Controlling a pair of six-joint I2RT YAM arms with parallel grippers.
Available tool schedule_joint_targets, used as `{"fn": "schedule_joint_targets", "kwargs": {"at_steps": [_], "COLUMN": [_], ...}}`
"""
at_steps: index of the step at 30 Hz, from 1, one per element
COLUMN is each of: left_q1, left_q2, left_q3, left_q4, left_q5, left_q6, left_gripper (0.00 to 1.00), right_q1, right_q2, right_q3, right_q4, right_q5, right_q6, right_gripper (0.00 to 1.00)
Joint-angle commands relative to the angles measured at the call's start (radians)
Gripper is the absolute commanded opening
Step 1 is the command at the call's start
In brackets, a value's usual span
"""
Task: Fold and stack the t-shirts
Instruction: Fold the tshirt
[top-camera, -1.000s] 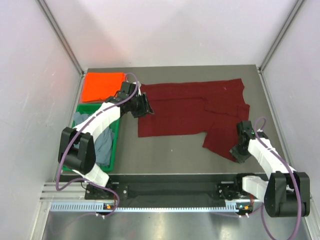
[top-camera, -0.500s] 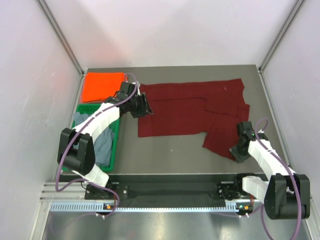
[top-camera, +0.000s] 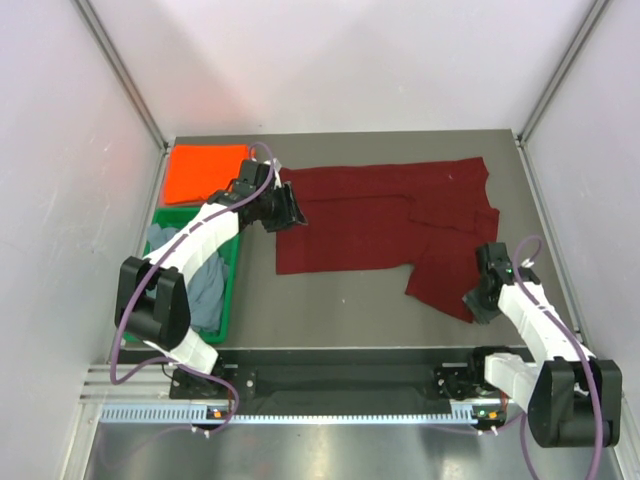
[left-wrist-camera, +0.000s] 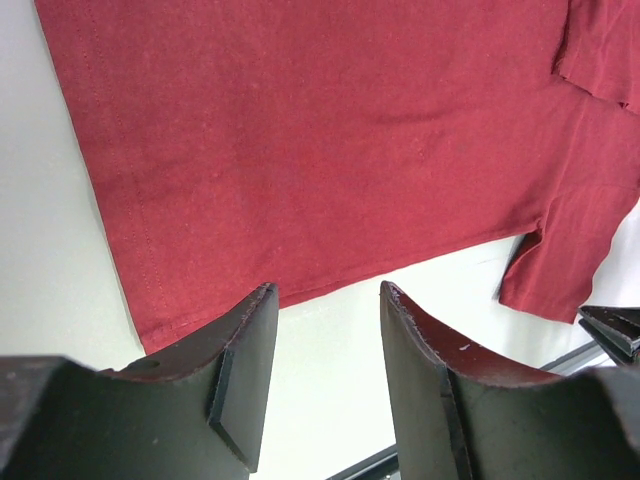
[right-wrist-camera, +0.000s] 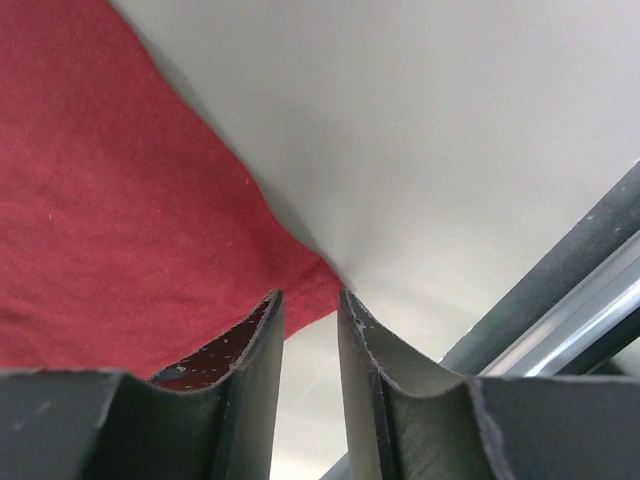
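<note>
The dark maroon t-shirt (top-camera: 380, 215) lies spread flat on the table, with one sleeve (top-camera: 445, 280) reaching toward the front right. The bright orange t-shirt (top-camera: 205, 172) lies folded at the back left. The grey-blue t-shirt (top-camera: 205, 285) is bunched in the green tray. My left gripper (top-camera: 290, 210) is open and empty at the maroon shirt's left hem; in the left wrist view (left-wrist-camera: 328, 290) the shirt (left-wrist-camera: 330, 130) lies just past the tips. My right gripper (top-camera: 478, 305) is narrowly open at the sleeve's front corner (right-wrist-camera: 300, 275), with nothing between its fingers (right-wrist-camera: 250, 350).
The green tray (top-camera: 233, 290) stands along the left side, beside the left arm. The table's front rail (top-camera: 350, 380) runs just in front of the right gripper and shows in the right wrist view (right-wrist-camera: 560, 300). White walls close in the table on three sides.
The right arm has shifted slightly, its gripper moving up and a little away from the sleeve's front corner. The left gripper has barely moved. The shirts lie as before.
</note>
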Motion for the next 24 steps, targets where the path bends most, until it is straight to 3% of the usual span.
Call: {"fn": "schedule_joint_targets", "kwargs": {"at_steps": [1, 20, 23, 24], "left_q1": [0.004, 0.012, 0.013, 0.015], "left_q2": [0.005, 0.028, 0.024, 0.020], "left_q3": [0.037, 0.051, 0.040, 0.037], "left_q4": [0.003, 0.018, 0.013, 0.015], "left_q5": [0.013, 0.022, 0.011, 0.011], "left_q6": [0.017, -0.005, 0.001, 0.003], "left_gripper": [0.50, 0.49, 0.49, 0.49], "right_q1": [-0.034, -0.034, -0.034, -0.034], "right_q2": [-0.016, 0.020, 0.011, 0.003], "right_q3": [0.009, -0.074, -0.075, -0.075], "right_q4": [-0.014, 0.069, 0.064, 0.061], "right_q5": [0.033, -0.004, 0.007, 0.007], "right_q6": [0.019, 0.061, 0.068, 0.068], "right_gripper": [0.28, 0.28, 0.16, 0.02]}}
